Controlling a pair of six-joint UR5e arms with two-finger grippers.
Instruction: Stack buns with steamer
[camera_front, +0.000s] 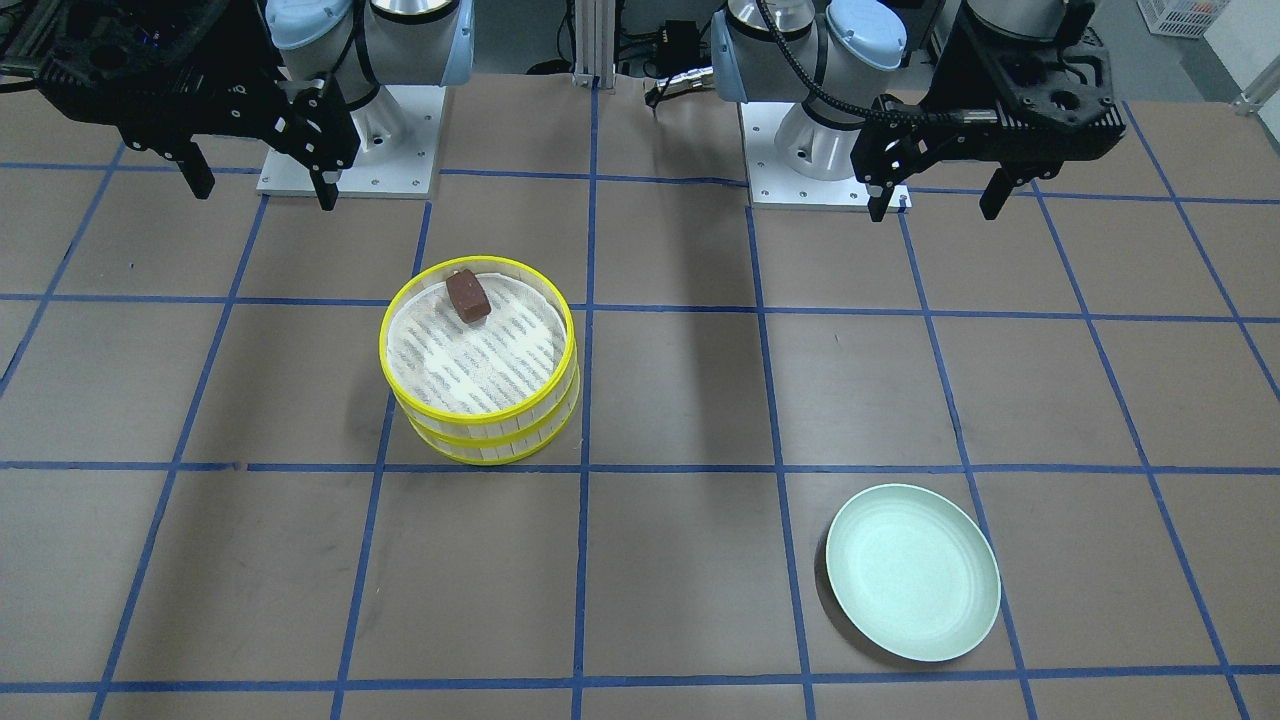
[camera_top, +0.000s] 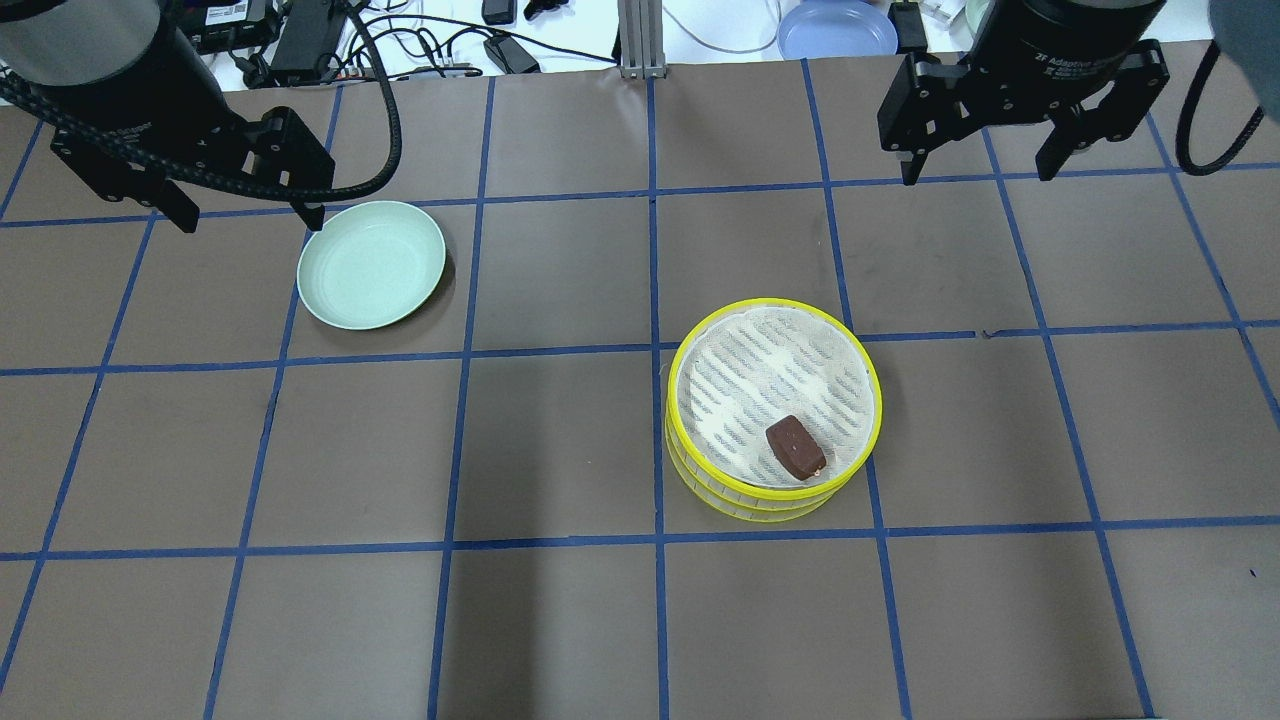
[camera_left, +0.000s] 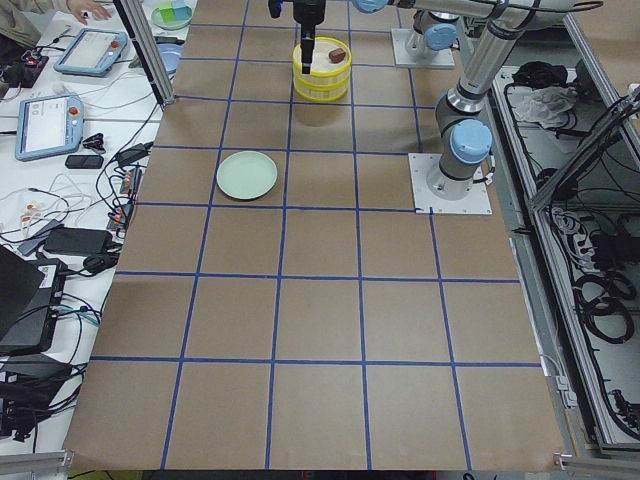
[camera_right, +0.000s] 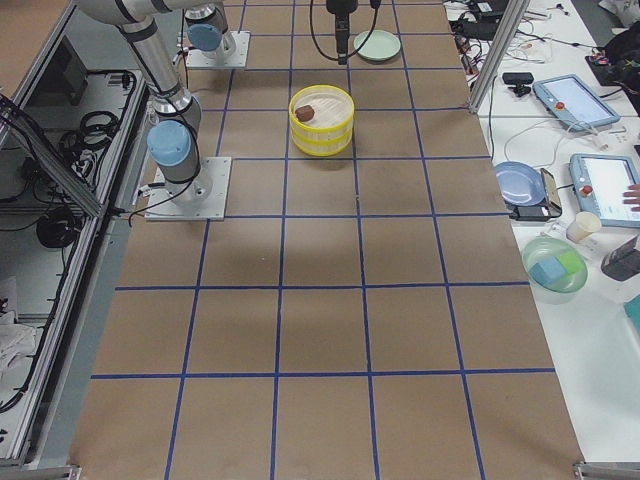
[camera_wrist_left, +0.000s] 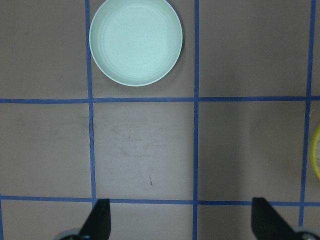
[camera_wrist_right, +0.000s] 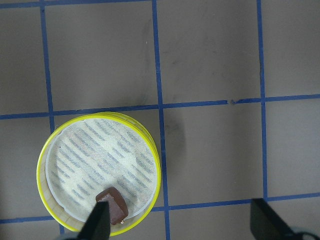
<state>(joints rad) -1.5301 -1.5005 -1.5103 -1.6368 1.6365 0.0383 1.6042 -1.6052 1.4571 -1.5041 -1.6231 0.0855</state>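
The left gripper (camera_top: 250, 222) and right gripper (camera_top: 979, 175) hung with jaws spread, holding nothing. The steamer (camera_top: 775, 303) stood as two stacked tiers, clearest from the front. The left wrist view showed the green plate (camera_wrist_left: 135, 42) at its top edge. The brown bun (camera_top: 796, 447) lay in the top tier, near the rim.

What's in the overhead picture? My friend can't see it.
Two yellow-rimmed steamer tiers sit stacked on the table, a dark brown bun lying in the top one. A pale green plate sits empty to their left. The left pincer and right pincer hang open, holding nothing.
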